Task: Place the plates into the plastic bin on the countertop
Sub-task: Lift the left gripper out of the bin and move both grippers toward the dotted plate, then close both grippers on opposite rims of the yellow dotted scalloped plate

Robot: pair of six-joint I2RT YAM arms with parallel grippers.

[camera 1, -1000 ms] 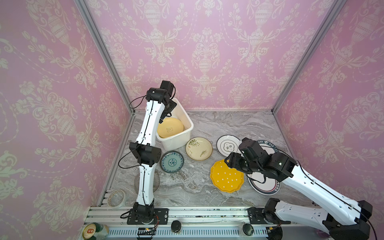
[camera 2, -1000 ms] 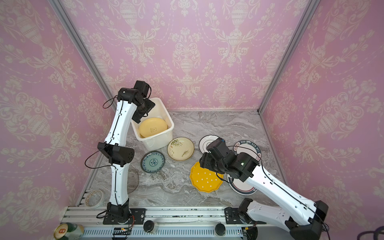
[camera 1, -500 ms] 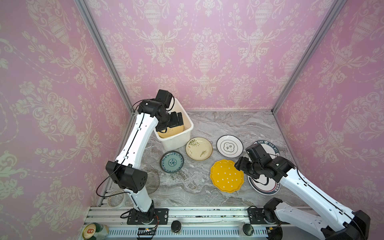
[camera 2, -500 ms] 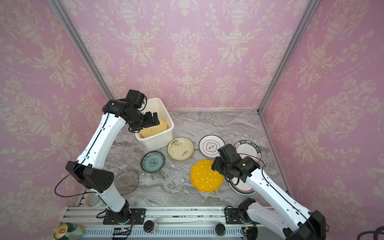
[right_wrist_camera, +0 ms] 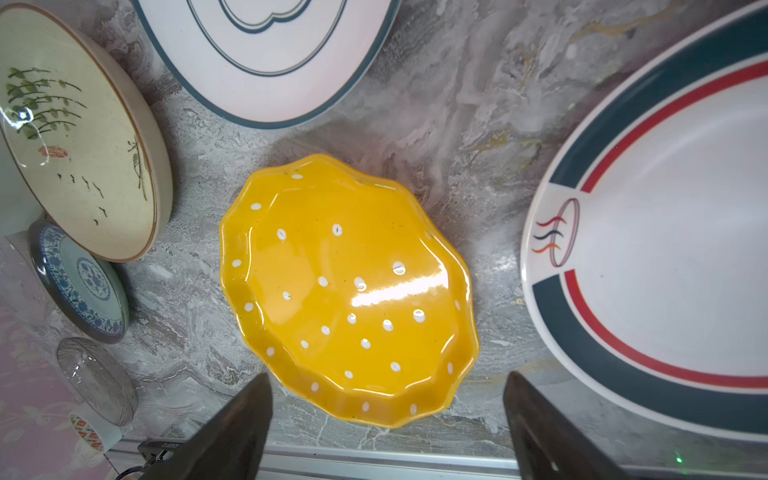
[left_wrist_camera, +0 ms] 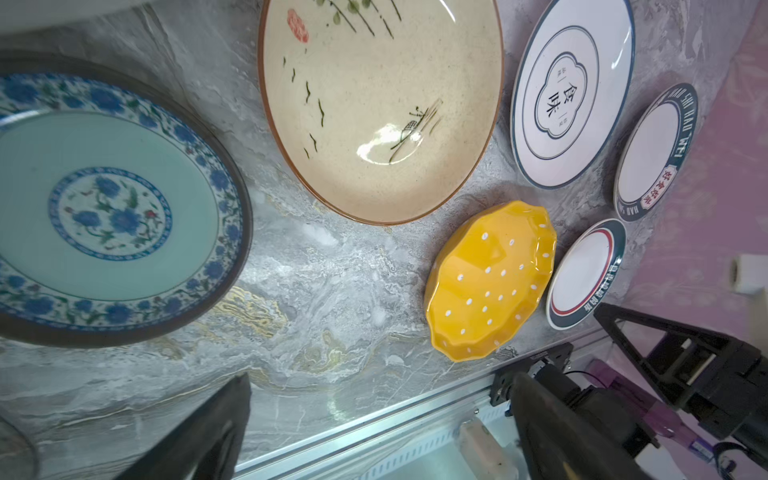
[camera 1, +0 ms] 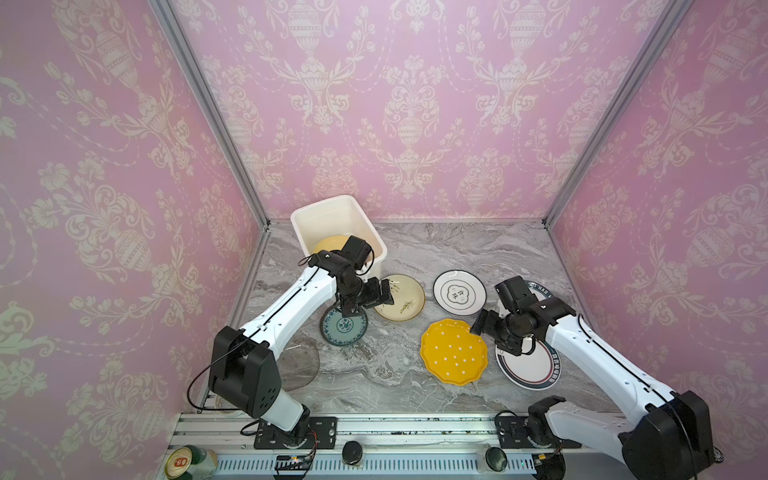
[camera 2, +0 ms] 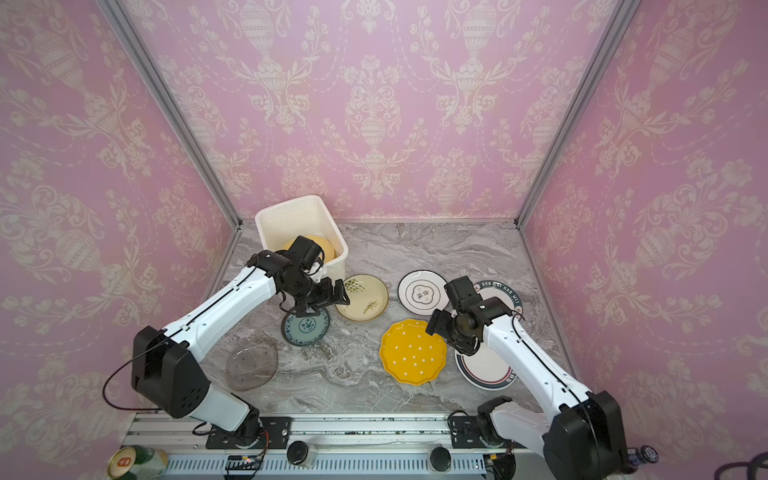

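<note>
The white plastic bin (camera 1: 328,216) stands at the back left of the marble countertop (camera 1: 386,374) with a pale yellow plate (camera 1: 328,243) inside. My left gripper (camera 1: 380,293) hangs open and empty over the gap between the teal plate (camera 1: 344,330) and the cream sprigged plate (camera 1: 403,301). My right gripper (right_wrist_camera: 387,376) is open, its fingers hovering above the right-hand edge of the dotted yellow plate (right_wrist_camera: 349,291) without touching it. A white blue-rimmed plate (camera 1: 459,293), a dark-rimmed plate (camera 1: 528,368) and a clear glass plate (camera 2: 251,363) lie flat. A further dark-rimmed plate (left_wrist_camera: 654,153) is partly behind my right arm.
An aluminium rail (camera 1: 415,424) edges the front of the counter, with a tape roll (right_wrist_camera: 89,430) at its left end and a can (camera 1: 183,461) below it. Pink patterned walls close in the left, back and right sides.
My left arm has come out of the bin and swung forward and down to the teal and cream plates. My right gripper has drawn back slightly to the right and opened wider.
</note>
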